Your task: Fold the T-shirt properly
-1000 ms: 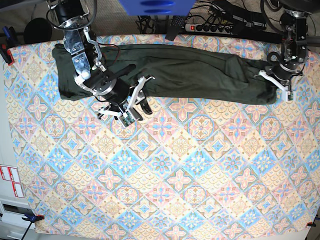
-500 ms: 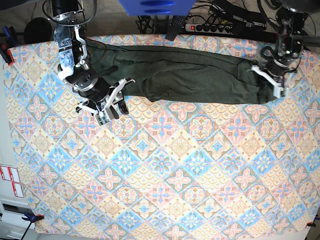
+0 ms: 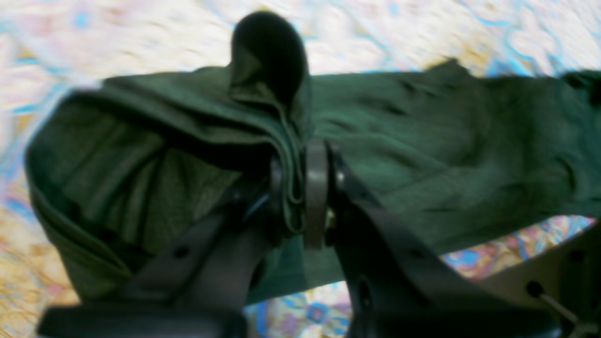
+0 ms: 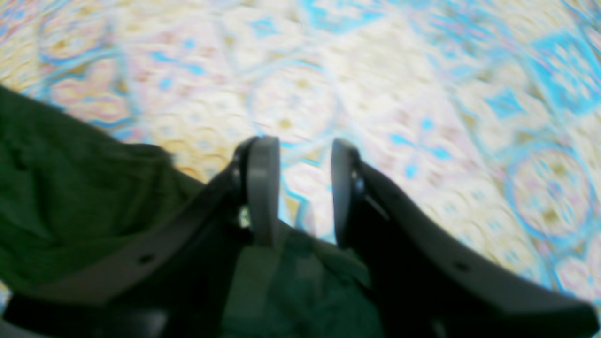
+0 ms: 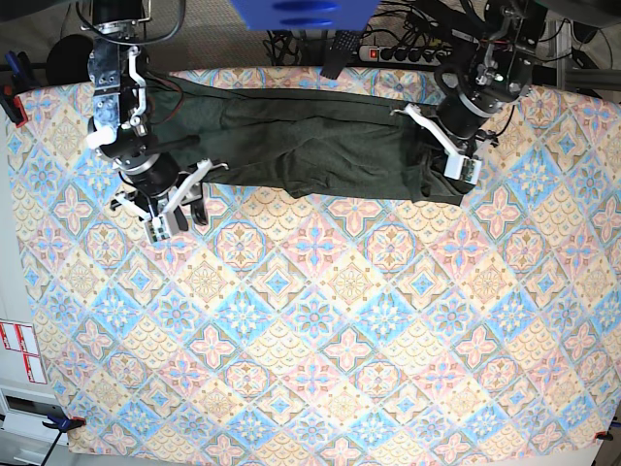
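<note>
The dark olive-green T-shirt (image 5: pixel 320 146) lies in a long band along the far side of the patterned tablecloth (image 5: pixel 320 320). My left gripper (image 5: pixel 456 165) is at the band's right end. In the left wrist view the left gripper (image 3: pixel 300 197) is shut on a bunched fold of the T-shirt (image 3: pixel 446 155), which sticks up above the fingers. My right gripper (image 5: pixel 178 218) hovers just in front of the band's left part. In the right wrist view the right gripper (image 4: pixel 300 188) is open with only tablecloth between its fingers, and the T-shirt (image 4: pixel 70 211) lies below and to the left.
A power strip (image 5: pixel 398 50) and cables run behind the table's far edge, beside a blue object (image 5: pixel 301 12). A clamp (image 5: pixel 12 102) grips the cloth at the left edge. White labels (image 5: pixel 19 349) sit off the table's left side.
My left gripper has moved left, pulling the shirt's right end with it, so the band is shorter. My right gripper has moved left and still hangs over the cloth.
</note>
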